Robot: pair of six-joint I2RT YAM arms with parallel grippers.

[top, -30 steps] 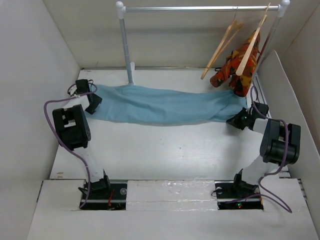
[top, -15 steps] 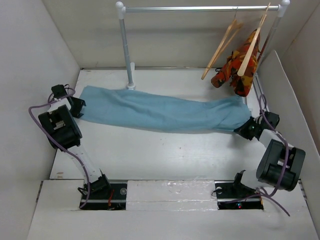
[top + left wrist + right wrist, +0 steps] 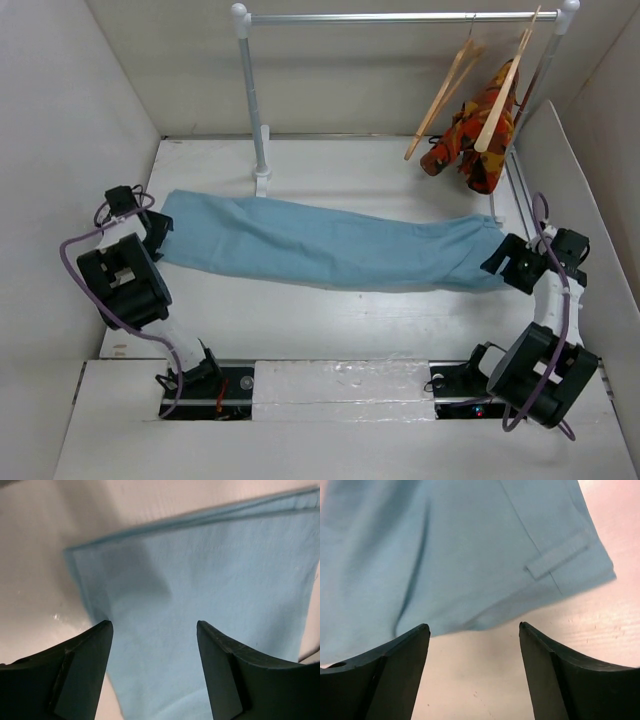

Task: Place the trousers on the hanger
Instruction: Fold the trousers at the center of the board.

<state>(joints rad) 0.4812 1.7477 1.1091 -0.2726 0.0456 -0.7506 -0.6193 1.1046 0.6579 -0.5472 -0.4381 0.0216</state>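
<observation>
Sky-blue trousers [image 3: 330, 245] lie stretched flat across the middle of the white table [image 3: 330, 330], the hem end at centre left and the waistband at centre right of the overhead view. We see the left gripper [image 3: 154, 630] poised over the hem corner with its jaws spread and cloth beneath but nothing pinched. The right gripper [image 3: 475, 630] stands just short of the waistband and its belt loop, jaws likewise spread over bare table. The bare wooden hanger [image 3: 438, 98] hangs at the upper right from the metal rail [image 3: 400, 17], beside a second hanger [image 3: 497, 100] carrying an orange-red patterned garment [image 3: 470, 135]. We judge the laying-out done and the hanger not yet fetched. To do the next step well, we would send the nearer right arm to the bare hanger, grip its wood well clear of the patterned cloth, and lift the hook free before pulling away. The trousers should lie undisturbed, so the crossbar can pass under the cloth without bunching.
</observation>
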